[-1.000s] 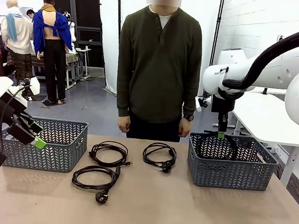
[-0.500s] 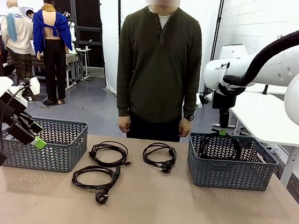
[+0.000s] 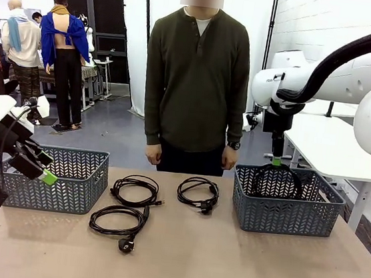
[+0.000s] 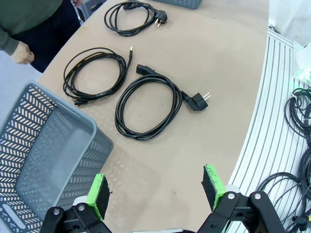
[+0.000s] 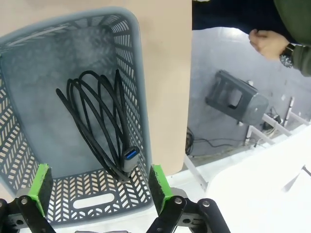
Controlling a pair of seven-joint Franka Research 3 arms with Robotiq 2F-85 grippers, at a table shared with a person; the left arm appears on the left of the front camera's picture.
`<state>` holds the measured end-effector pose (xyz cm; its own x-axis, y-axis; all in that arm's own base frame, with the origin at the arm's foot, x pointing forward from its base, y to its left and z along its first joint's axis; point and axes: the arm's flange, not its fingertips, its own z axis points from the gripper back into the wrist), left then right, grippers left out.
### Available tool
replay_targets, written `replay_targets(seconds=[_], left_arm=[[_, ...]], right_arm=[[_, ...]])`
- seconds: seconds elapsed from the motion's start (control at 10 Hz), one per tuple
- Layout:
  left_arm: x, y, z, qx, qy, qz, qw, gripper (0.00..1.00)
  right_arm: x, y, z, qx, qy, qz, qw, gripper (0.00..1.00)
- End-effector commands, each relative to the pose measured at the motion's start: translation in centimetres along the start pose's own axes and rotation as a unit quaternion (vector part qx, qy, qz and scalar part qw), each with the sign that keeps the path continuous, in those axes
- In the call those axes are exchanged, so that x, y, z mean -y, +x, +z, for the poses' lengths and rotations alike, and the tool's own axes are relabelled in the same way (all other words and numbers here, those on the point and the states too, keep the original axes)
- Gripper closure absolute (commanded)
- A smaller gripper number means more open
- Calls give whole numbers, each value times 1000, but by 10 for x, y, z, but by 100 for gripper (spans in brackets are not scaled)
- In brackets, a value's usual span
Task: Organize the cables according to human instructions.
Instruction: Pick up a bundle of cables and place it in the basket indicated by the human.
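Right wrist view: cable point(image 5: 97, 124) (coiled) inside basket point(image 5: 139, 73)

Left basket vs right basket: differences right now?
The right basket holds a coiled black cable; the left basket shows none in its visible interior. The open right gripper hangs over the right basket; the open left gripper sits beside the left basket. Both are grey, lattice-walled.

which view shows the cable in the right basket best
Right wrist view: it looks down into the basket, showing the whole coil and blue-tipped plug. Front view gives just a loop behind the lattice wall.
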<state>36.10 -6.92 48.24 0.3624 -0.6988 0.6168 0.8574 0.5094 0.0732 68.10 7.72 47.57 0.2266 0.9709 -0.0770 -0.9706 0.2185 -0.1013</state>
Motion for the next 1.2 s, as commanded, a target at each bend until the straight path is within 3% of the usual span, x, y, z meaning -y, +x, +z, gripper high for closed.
replay_targets(seconds=[0.0, 0.5, 0.8, 1.1], left_arm=[[-3, -2, -1, 8, -9, -6, 1000, 0], [-3, -2, -1, 8, -9, -6, 1000, 0], [-3, -2, -1, 8, -9, -6, 1000, 0], [-3, -2, -1, 8, -9, -6, 1000, 0]], right_arm=[[2, -2, -2, 1, -2, -1, 1000, 0], [0, -1, 0, 0, 0, -1, 1000, 0], [-27, -5, 28, 42, 3, -84, 996, 0], [-77, -18, 35, 118, 9, -86, 989, 0]])
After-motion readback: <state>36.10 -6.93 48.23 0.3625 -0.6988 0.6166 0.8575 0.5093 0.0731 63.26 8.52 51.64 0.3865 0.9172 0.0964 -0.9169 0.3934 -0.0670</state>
